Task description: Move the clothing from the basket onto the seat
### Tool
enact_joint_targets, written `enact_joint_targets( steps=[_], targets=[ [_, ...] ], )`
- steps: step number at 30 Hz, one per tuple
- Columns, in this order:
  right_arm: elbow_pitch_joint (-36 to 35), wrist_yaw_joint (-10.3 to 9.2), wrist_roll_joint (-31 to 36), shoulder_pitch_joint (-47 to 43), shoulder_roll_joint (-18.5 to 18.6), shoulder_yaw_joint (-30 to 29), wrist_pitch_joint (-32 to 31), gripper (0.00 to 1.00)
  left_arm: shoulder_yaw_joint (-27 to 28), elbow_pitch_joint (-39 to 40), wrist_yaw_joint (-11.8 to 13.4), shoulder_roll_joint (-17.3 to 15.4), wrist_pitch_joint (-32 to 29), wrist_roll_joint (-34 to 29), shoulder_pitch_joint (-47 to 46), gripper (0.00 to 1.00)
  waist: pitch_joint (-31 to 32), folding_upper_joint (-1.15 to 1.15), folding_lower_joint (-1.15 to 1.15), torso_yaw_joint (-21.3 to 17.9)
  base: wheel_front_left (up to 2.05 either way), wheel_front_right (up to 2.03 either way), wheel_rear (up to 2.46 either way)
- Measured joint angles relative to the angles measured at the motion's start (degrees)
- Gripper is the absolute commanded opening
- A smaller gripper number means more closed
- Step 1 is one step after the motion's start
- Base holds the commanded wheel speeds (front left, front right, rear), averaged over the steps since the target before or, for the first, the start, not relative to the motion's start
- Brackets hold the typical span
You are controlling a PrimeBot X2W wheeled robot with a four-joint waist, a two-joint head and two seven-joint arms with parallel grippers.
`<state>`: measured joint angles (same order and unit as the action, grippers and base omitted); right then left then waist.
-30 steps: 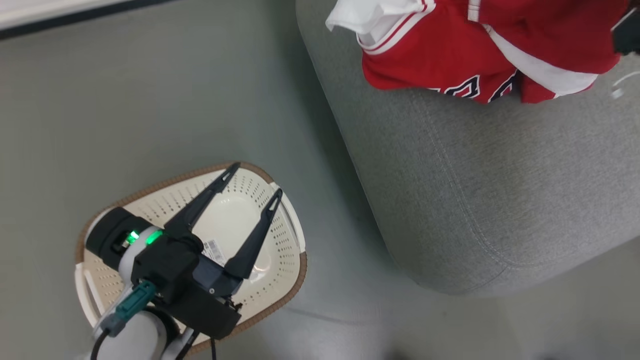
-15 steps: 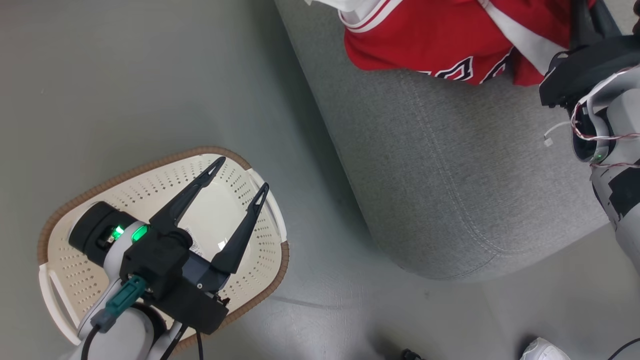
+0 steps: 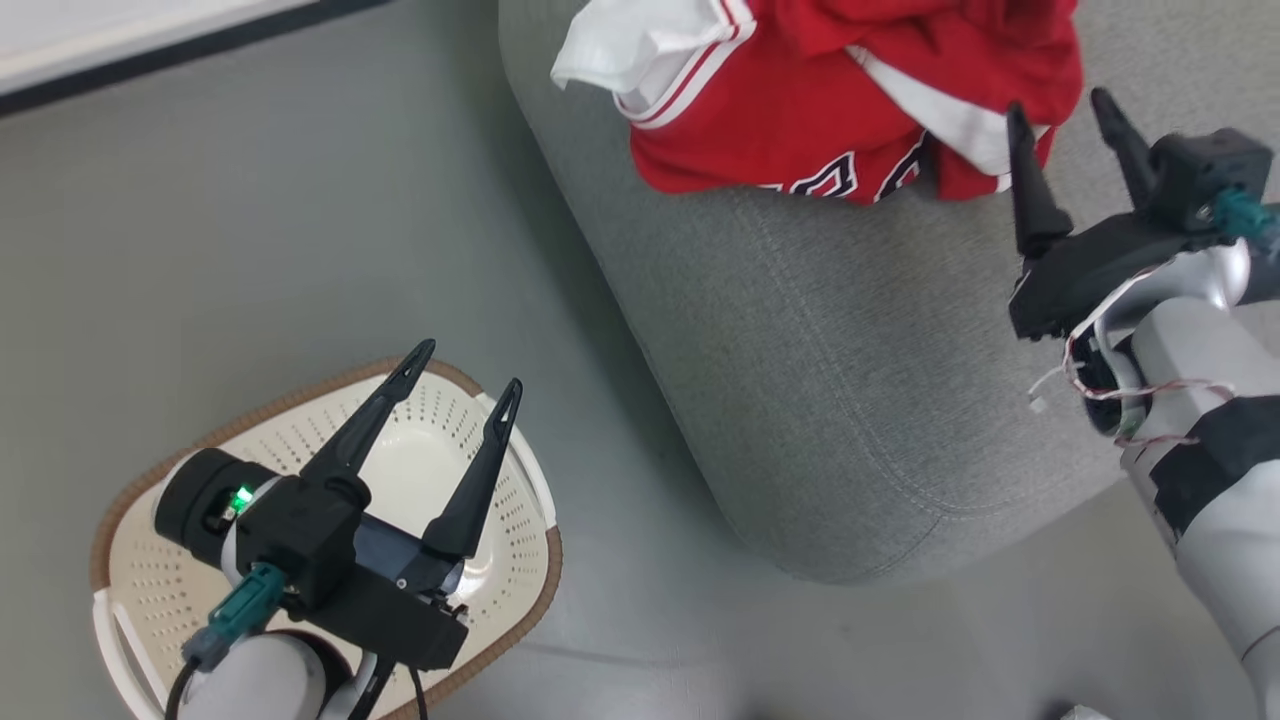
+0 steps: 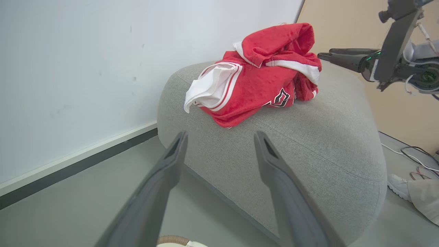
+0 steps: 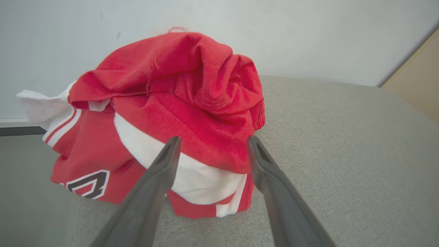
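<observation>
Two red garments, the clothing (image 3: 830,110), lie bunched in one heap on the top of the seat (image 3: 850,380), near its far rounded end. The upper garment is crumpled over the lower one and shows a broad white band. The lower one shows navy letters (image 3: 830,180) outlined in white along its near edge, and a white cuff (image 3: 620,50) with red stripes sticks out of the heap on the robot's left. The heap rests wholly on the grey fabric, well apart from the basket (image 3: 425,470).

The basket stands on the grey floor (image 3: 250,250) beside the seat, on the robot's left. Its brown rim and perforated cream wall are in plain sight, and its pale bottom shows between the dark fingers above it.

The left pincer (image 3: 470,364) hovers over the basket with its fingers spread apart and nothing between them. In the left wrist view those fingers point toward the seat and the white wall (image 4: 68,51) behind it.

The right pincer (image 3: 1058,102) is above the seat at the right side of the heap, its fingers also apart and gripping nothing. In the right wrist view they frame the white band. The tips are close to the cloth, but I cannot tell whether they touch it.
</observation>
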<state>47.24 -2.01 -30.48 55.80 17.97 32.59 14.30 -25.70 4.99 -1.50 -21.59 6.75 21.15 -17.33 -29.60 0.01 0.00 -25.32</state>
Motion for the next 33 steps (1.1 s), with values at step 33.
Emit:
enact_joint_targets(
  steps=[33],
  targets=[
    [-20.9,-3.05,2.9,-24.9,-0.9,-1.0,0.3,1.0,10.2,-13.7,6.7,5.6,6.5,6.6,10.4,1.0,21.8,-0.02,-0.01,12.1,0.0,0.0,0.0]
  ],
)
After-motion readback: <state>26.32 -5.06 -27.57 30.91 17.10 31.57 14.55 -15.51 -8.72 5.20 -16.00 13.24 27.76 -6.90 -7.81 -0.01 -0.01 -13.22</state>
